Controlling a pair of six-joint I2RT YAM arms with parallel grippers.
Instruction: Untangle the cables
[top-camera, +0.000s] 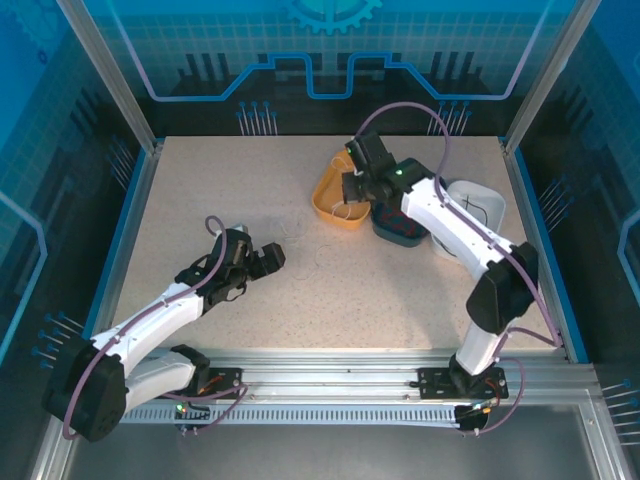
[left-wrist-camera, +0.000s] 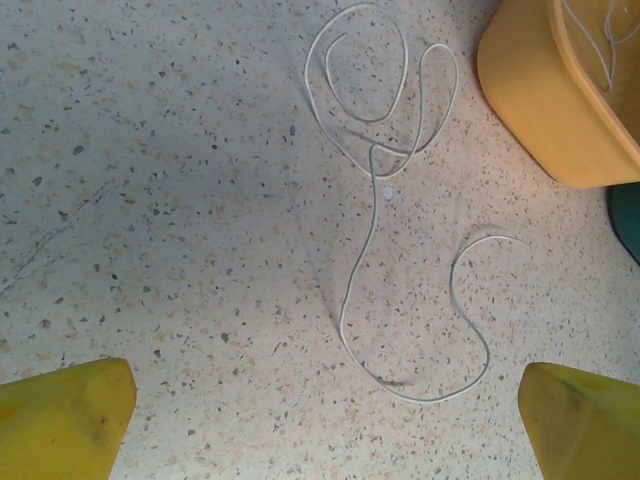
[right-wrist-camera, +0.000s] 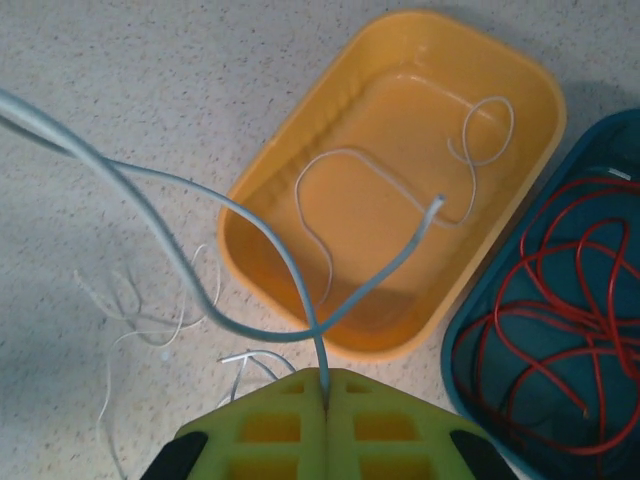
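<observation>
Right tool pinches a white cable over the yellow tray rim; left tool gapes

Cables lie on table, left of tray.

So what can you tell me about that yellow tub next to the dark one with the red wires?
The yellow tub is a shallow rectangular tray with rounded corners, plastic by its look. It sits upright and open on the speckled table, close beside the teal tub holding red wires; whether the two touch is unclear. A thin white wire lies curled on its bottom. The right gripper, shut on a pale wire, holds that wire's free end over the tub.
</observation>
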